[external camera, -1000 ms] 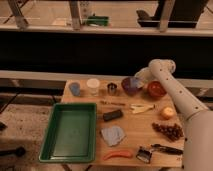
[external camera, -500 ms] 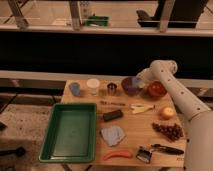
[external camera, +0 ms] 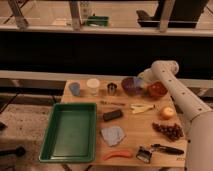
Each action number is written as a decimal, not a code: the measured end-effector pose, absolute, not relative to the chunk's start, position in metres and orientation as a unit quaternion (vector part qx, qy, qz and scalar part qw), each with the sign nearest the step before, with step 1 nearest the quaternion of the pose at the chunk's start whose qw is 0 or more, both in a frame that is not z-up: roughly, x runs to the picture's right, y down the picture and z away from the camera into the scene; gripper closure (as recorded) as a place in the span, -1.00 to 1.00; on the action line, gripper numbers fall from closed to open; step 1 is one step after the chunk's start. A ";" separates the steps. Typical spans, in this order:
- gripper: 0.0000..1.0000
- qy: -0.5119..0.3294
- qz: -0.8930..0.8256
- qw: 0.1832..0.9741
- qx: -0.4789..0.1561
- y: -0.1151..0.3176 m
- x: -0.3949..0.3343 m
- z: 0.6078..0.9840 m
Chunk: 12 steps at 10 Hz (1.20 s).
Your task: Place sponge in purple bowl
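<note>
Since half a second ago almost nothing has moved: the hand [external camera: 140,80] stays at the purple bowl [external camera: 130,87], and the objects on the bench [external camera: 137,131] lie as they did.

The white arm [external camera: 175,90] reaches in from 3 o'clock and bends down, so the hand hangs over the bowl's 2 o'clock rim. Whether the hand is open or closed cannot be told. A pale blue piece, apparently the sponge [external camera: 136,81], shows at that rim directly beneath the hand; whether it is gripped or already resting in the bowl cannot be told.

The purple bowl stands at 1 o'clock on the bench, with a red bowl [external camera: 157,90] just beside it at 3 o'clock. Along the far edge, toward 11 o'clock, stand a metal cup [external camera: 112,89], a white cup [external camera: 93,85] and a blue cup [external camera: 75,88]. A green tray [external camera: 52,135] fills the 8 o'clock side. Near the centre lie a dark block [external camera: 112,115] and a grey-blue cloth [external camera: 112,135]. Grapes [external camera: 171,131] lie at 4 o'clock.
</note>
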<state>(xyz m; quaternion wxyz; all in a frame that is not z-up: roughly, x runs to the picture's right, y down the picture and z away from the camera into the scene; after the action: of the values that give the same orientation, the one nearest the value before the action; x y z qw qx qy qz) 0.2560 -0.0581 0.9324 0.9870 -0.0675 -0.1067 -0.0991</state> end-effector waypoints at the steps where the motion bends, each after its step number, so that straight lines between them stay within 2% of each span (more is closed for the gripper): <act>1: 0.74 -0.108 -0.103 0.987 -0.064 -0.060 0.251 0.930; 2: 0.92 -0.113 -0.108 0.986 -0.059 -0.064 0.241 0.925; 3: 0.99 -0.121 -0.110 0.985 -0.054 -0.068 0.230 0.921; 9: 1.00 -0.144 -0.127 0.980 -0.047 -0.069 0.214 0.926; 10: 0.95 -0.147 -0.125 0.980 -0.047 -0.068 0.220 0.927; 12: 0.61 -0.161 -0.131 0.977 -0.046 -0.070 0.211 0.928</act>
<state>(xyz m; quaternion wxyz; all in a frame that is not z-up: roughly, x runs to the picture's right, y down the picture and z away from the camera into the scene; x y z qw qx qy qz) 0.2115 -0.0698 0.9279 0.9771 -0.0464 -0.1614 -0.1309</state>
